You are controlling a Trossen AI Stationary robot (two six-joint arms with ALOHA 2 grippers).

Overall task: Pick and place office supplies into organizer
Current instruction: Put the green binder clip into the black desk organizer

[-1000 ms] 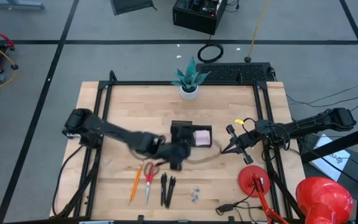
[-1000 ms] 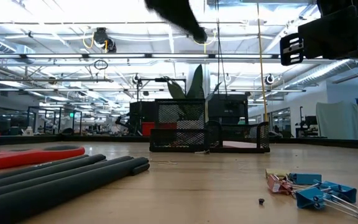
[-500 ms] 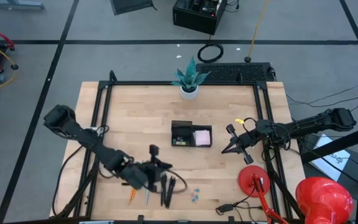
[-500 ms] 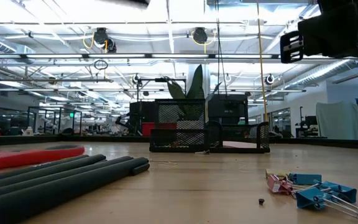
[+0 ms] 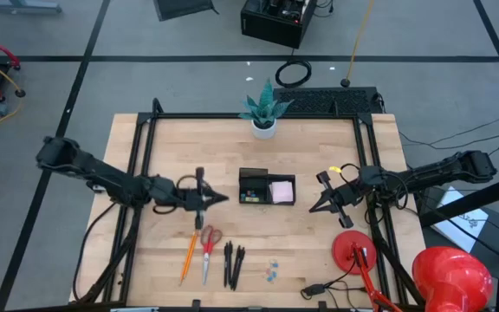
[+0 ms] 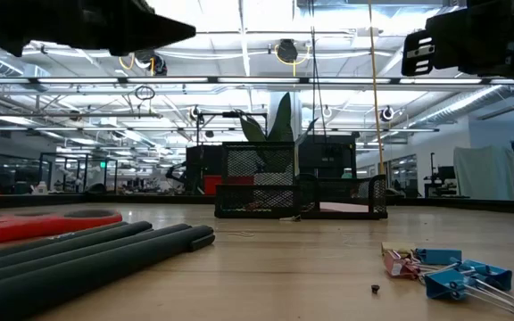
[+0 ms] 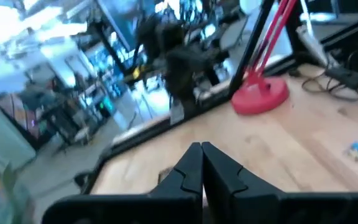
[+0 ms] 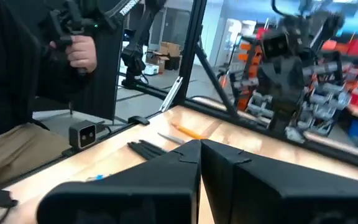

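**Barely started: sticky pad is in, nearly everything else is out on the table**

Progress check, going by the overhead view. The organizer [image 5: 267, 186] has the pink sticky-note pad [image 5: 282, 190] sitting in the compartment on the side toward the right arm. The other compartment looks dark and I can't tell if anything's in it. That's about all that reads as done.

Left to go: the orange pencil [image 5: 187, 256], red-handled scissors [image 5: 208, 250], the black pens [image 5: 233, 263] and the small blue clips [image 5: 272, 271] are all lined up along the near edge of the table, none of them touching the tray. So most of the job is ahead, I'd say.

The left gripper [image 5: 222, 199] is pinched fully closed with nothing in it; the wrist view shows the two fingers pressed together over bare wood. The organizer is just past its tip, off to the side. The pencil and scissors lie close by on its near-edge side, pens and clips a bit farther along.

The right gripper [image 5: 313, 209] is also clamped empty, parked on the far side of the organizer from the left one, near the red round-based object [image 5: 354, 250].

The organizer itself: small black mesh tray, low walls, one end taller than the other in the low view. The plant pot [image 5: 264, 127] sits behind it.
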